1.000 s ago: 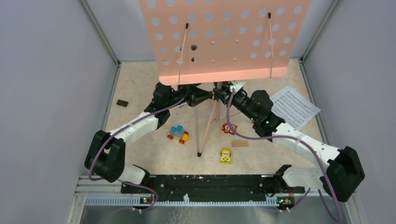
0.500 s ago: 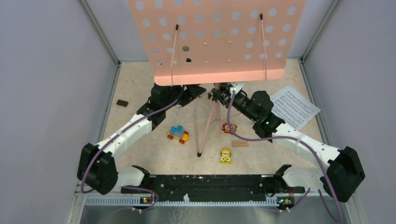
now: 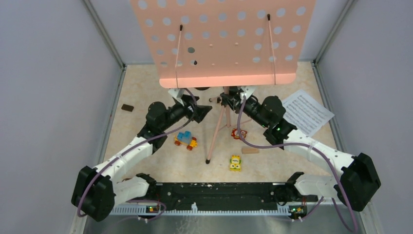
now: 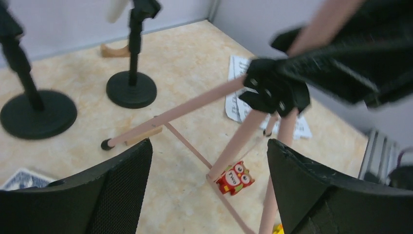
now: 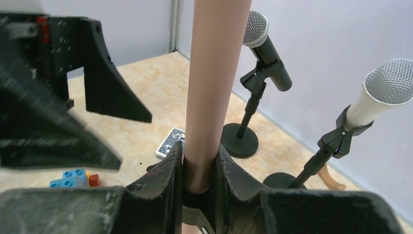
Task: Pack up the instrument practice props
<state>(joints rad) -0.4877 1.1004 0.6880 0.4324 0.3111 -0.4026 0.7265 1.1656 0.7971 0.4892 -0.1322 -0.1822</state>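
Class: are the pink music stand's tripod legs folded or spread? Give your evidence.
Spread. The tripod legs fan out from the black hub in different directions, with thin braces extended between them.

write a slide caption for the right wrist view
Right tool shut on the pink stand pole, a dark microphone and a white microphone on their holders behind.

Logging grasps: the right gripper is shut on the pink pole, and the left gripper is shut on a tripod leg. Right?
No. The left gripper is open, holding nothing, per the left wrist view. The right gripper is shut on the pink pole.
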